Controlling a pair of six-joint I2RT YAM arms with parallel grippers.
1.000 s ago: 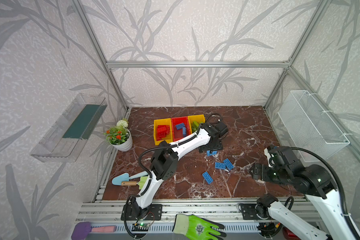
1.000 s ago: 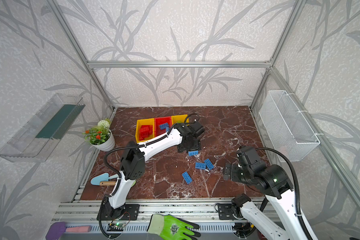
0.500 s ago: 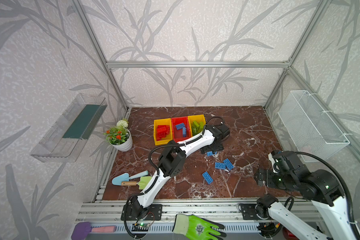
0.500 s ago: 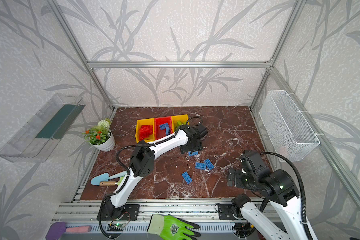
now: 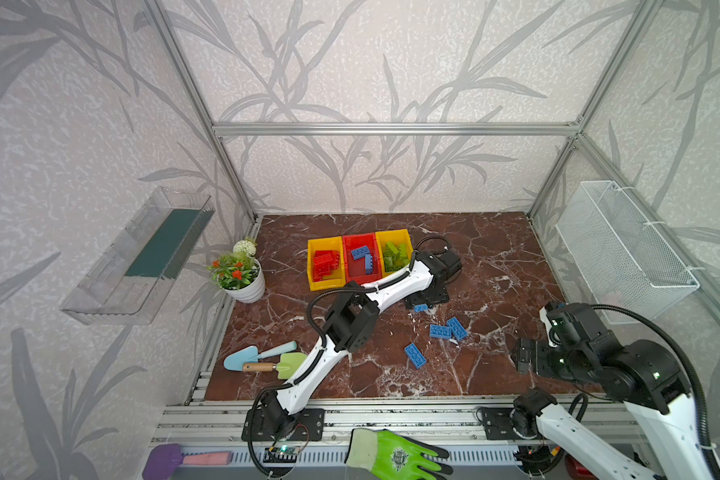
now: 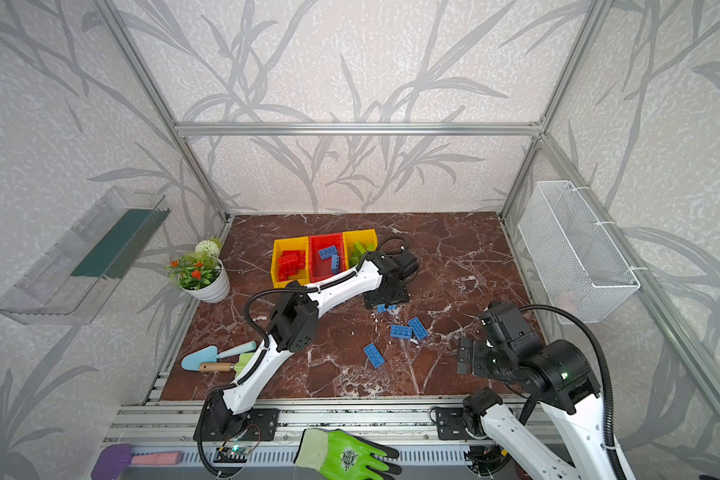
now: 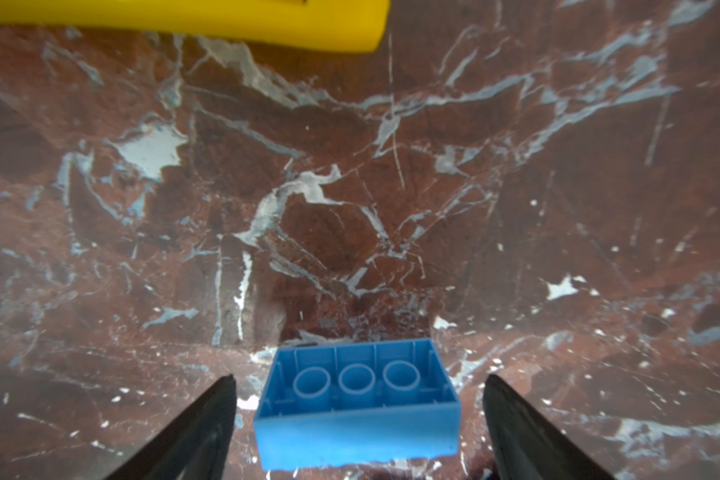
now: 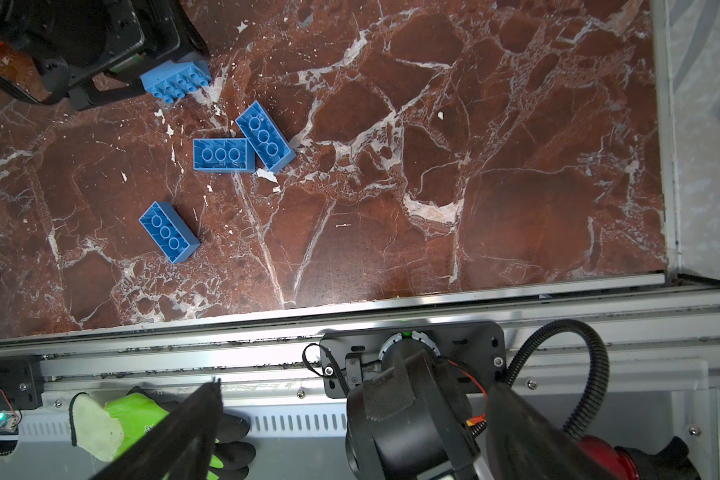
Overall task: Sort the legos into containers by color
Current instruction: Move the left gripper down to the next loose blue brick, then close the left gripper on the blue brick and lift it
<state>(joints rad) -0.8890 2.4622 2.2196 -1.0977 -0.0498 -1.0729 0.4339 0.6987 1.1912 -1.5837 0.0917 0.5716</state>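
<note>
Three joined containers point(image 5: 327, 285) stand at the back: a yellow one holds red legos point(image 5: 324, 262), the red one holds blue legos point(image 5: 361, 257), and the other yellow one holds green legos point(image 5: 393, 253). My left gripper point(image 5: 427, 298) is low over the floor beside them. It is open and straddles a blue lego point(image 7: 356, 399) lying on its side, with a gap on each side. Three more blue legos point(image 8: 223, 154) point(image 8: 265, 136) point(image 8: 168, 231) lie on the marble floor toward the front. My right gripper point(image 5: 524, 357) hangs open and empty at the front right.
A potted plant point(image 5: 240, 276) stands at the left edge, with two toy shovels point(image 5: 262, 357) in front of it. A wire basket point(image 5: 624, 245) hangs on the right wall and a clear tray point(image 5: 142, 253) on the left wall. A green glove point(image 5: 391, 455) lies beyond the front rail.
My left gripper has moved away from the containers and down over the blue lego, its elbow swinging right. The right arm has drawn back toward the front right corner.
</note>
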